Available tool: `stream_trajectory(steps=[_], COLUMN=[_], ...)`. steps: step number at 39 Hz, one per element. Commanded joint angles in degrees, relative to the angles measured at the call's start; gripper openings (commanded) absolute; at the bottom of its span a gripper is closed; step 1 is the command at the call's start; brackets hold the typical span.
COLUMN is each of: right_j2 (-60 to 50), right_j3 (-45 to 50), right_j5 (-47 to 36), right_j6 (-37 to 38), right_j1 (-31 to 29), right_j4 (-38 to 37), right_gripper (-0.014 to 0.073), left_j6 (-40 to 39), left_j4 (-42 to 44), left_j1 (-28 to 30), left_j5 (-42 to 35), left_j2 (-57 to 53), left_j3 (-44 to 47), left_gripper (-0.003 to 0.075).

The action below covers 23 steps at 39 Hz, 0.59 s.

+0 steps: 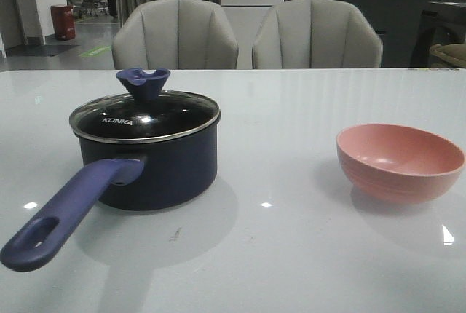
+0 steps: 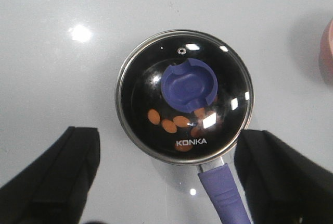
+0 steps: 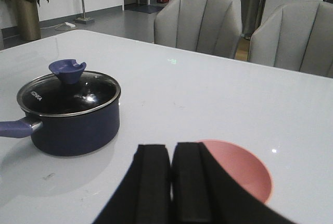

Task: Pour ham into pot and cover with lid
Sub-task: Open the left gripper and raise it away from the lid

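Note:
The dark navy pot [image 1: 156, 171] stands on the white table, left of centre, its purple-blue handle [image 1: 62, 215] pointing to the near left. The glass lid [image 1: 144, 116] with its blue knob [image 1: 143, 82] sits on the pot. Through the lid in the left wrist view [image 2: 229, 78] I see several orange ham chunks [image 2: 168, 125] on the pot's black bottom. My left gripper [image 2: 166, 177] is open and empty, high above the pot. My right gripper [image 3: 170, 153] is shut and empty, just short of the pink bowl [image 3: 244, 172]. Neither gripper shows in the front view.
The salmon-pink bowl [image 1: 400, 161] stands empty at the right of the table. Two grey chairs [image 1: 175, 36] stand behind the table's far edge. The pot with its lid also shows in the right wrist view [image 3: 73, 125].

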Motion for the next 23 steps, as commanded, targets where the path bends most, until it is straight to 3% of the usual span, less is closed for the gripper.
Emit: stream_trajectory(steps=[1, 23], right_j2=[0.28, 0.28], right_j3=[-1.64, -1.64], right_j5=[-4.19, -4.19], right_j6=[-0.57, -0.57], right_j1=[0.05, 0.05], right_j4=[0.28, 0.28], right_gripper=[0.0169, 0.0169], left_j6=[-0.10, -0.10], left_j4=[0.11, 0.95], left_j1=[0.13, 0.13], left_j5=[-5.52, -32.12], left_j2=[-7.95, -46.67], left_j3=[3.65, 43.75], left_gripper=[0.0552, 0.0552])
